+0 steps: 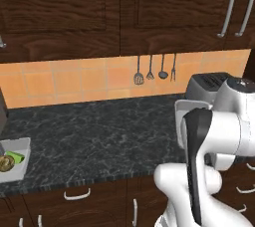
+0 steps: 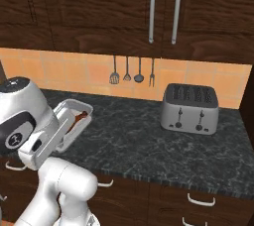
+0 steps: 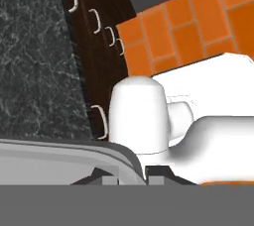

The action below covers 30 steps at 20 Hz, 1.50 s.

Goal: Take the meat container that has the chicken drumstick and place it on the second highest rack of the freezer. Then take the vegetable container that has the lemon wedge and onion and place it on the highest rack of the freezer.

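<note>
Holding the meat container (image 2: 73, 121) up off the black counter (image 2: 149, 145), the gripper (image 3: 131, 178) has its jaws closed down on the tray's rim, so it hangs tilted left of the toaster (image 2: 190, 108), close to the arm. The chicken drumstick (image 2: 79, 119) sits inside, slid toward the low side, probably from that tilt. Way off at the counter's far left end, well apart from the toaster, the vegetable container (image 1: 15, 164) with the lemon wedge and onion (image 1: 10, 161) waits its turn, I guess.
</note>
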Motion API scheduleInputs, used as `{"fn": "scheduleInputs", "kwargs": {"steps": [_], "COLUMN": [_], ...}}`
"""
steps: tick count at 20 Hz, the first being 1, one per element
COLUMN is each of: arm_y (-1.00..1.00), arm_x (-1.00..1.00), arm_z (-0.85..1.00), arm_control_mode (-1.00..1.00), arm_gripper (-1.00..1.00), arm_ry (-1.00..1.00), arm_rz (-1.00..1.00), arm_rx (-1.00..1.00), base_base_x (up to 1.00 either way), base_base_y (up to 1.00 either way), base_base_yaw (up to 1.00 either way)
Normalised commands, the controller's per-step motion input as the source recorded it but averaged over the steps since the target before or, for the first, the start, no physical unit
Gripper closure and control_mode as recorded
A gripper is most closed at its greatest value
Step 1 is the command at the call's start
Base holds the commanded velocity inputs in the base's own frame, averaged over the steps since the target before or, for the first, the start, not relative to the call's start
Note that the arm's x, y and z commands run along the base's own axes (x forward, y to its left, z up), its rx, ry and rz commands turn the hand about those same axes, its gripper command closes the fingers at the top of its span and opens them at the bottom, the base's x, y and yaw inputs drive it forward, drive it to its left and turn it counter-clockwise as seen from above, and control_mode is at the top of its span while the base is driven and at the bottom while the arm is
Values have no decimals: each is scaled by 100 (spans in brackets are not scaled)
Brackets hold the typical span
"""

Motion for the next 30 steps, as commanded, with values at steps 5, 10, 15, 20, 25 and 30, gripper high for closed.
{"fn": "scheduleInputs", "kwargs": {"steps": [5, 10, 15, 20, 25, 30], "arm_y": [0, 7, 12, 0, 0, 0], "arm_x": [-73, -7, 0, 0, 0, 0], "arm_z": [8, -9, -4, 0, 0, 0], "arm_control_mode": [-100, -100, 100, 100, 100, 100], "arm_gripper": [100, 100, 100, 100, 100, 100], "arm_ry": [-15, -2, 0, 0, 0, 0], "arm_rz": [8, 1, 0, 0, 0, 0], "arm_rx": [-1, -1, -2, 0, 0, 0], "base_base_x": [0, 0, -5, -46, -55, -9], "base_base_y": [0, 0, 7, 0, 0, 0], "base_base_yaw": [0, 0, -1, -25, -41, -59]}}
